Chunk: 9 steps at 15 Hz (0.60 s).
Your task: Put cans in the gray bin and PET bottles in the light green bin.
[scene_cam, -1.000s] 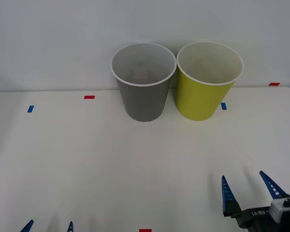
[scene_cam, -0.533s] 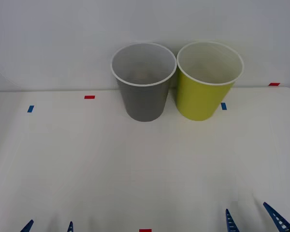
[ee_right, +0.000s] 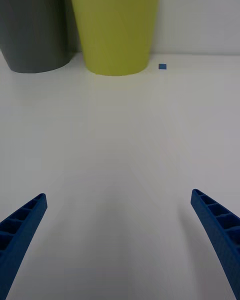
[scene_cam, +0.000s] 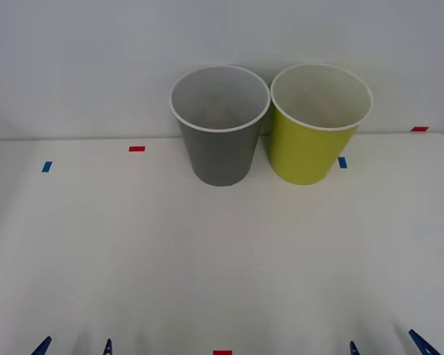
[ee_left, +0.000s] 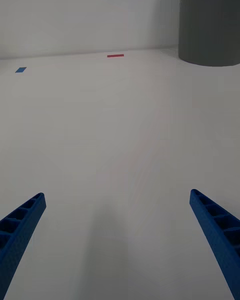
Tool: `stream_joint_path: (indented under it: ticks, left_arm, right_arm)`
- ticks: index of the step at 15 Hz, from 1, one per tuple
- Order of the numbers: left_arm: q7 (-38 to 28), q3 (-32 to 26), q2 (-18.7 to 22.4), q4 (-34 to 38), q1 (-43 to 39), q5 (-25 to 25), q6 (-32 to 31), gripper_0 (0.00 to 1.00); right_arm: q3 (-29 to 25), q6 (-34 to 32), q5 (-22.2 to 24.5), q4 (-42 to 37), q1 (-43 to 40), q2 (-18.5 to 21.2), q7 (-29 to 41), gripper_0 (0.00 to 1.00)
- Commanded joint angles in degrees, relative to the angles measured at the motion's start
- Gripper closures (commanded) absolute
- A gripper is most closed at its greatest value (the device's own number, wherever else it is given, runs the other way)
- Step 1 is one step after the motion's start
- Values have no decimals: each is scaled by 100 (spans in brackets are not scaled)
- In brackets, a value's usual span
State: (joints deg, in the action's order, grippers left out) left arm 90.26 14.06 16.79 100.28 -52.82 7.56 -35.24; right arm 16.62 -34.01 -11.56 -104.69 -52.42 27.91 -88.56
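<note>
Waiting at the near table edge, both pincers spread and holding nothing.

The gray bin [scene_cam: 220,126] and light green bin [scene_cam: 320,122] are set upright, just beside each other at the far side of the table [scene_cam: 207,251]. A reddish shape, likely a can, is glimpsed inside the gray bin. The left pincer [scene_cam: 75,346] and right pincer [scene_cam: 388,345] are kept low, well apart from the bins, probably parked with sorting judged done.
</note>
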Motion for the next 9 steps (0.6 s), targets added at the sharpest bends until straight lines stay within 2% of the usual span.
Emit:
stream_joint_path:
  ticks: [1, 9]
  left_arm:
    - [0, 0, 0, 0, 0, 0, 0, 0]
    - [0, 0, 0, 0, 0, 0, 0, 0]
  right_arm:
    - [35, 0, 13, 1, -5, -5, 6, 0]
    - [35, 0, 13, 1, -5, -5, 6, 0]
